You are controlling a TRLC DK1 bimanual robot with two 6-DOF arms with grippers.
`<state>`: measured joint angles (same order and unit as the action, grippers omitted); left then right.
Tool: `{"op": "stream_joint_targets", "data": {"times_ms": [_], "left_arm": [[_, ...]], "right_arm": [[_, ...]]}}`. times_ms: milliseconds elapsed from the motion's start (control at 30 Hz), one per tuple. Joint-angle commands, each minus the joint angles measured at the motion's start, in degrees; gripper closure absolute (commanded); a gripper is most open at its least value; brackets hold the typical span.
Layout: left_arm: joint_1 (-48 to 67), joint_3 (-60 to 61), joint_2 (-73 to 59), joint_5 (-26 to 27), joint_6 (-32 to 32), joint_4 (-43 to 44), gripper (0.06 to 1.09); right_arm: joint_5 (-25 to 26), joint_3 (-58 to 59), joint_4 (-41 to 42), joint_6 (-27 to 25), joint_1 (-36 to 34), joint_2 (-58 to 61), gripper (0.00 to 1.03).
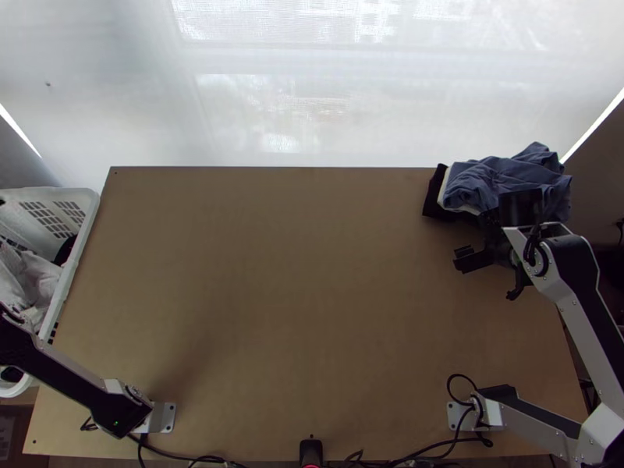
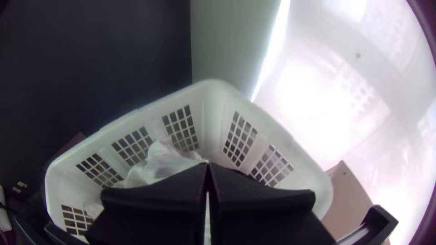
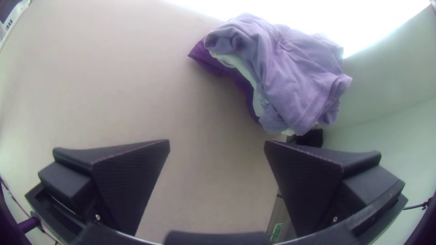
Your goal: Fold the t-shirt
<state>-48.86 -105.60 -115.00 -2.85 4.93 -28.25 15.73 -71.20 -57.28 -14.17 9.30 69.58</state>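
A bunched pile of clothes lies at the table's far right corner: a blue-grey cloth (image 1: 507, 173) on top, a white edge under it and a dark cloth (image 1: 435, 195) lowest. Which one is the t-shirt I cannot tell. My right gripper (image 1: 491, 278) is just nearer than the pile, over the table's right part. In the right wrist view the right gripper (image 3: 217, 144) stands wide open with nothing between its fingers, the blue-grey cloth (image 3: 295, 77) beyond them. My left gripper (image 2: 208, 165) is shut over the white basket (image 2: 211, 90), where pale bunched cloth (image 2: 159, 163) lies.
The white basket (image 1: 87, 204) stands against the left edge of the wooden table (image 1: 312, 257). Bare tabletop spans the middle. Cables (image 1: 421, 452) run along the near edge, with a small black device (image 1: 310, 451) at its centre. A pale curtain (image 1: 312, 117) hangs behind the table.
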Motion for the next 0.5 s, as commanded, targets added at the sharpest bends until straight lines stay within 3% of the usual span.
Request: {"op": "stream_joint_targets", "data": {"times_ms": [0,467], "left_arm": [[1.7,-8.0,9.7,1.5,2.2,-2.2,1.05],[17.1,-19.1,24.5,1.4,4.2,0.7,1.05]], "right_arm": [[0.0,-1.4,0.1,0.4,0.0,-0.3,0.06],[0.0,-1.2,0.1,1.3,-0.4,-3.8,0.06]]}}
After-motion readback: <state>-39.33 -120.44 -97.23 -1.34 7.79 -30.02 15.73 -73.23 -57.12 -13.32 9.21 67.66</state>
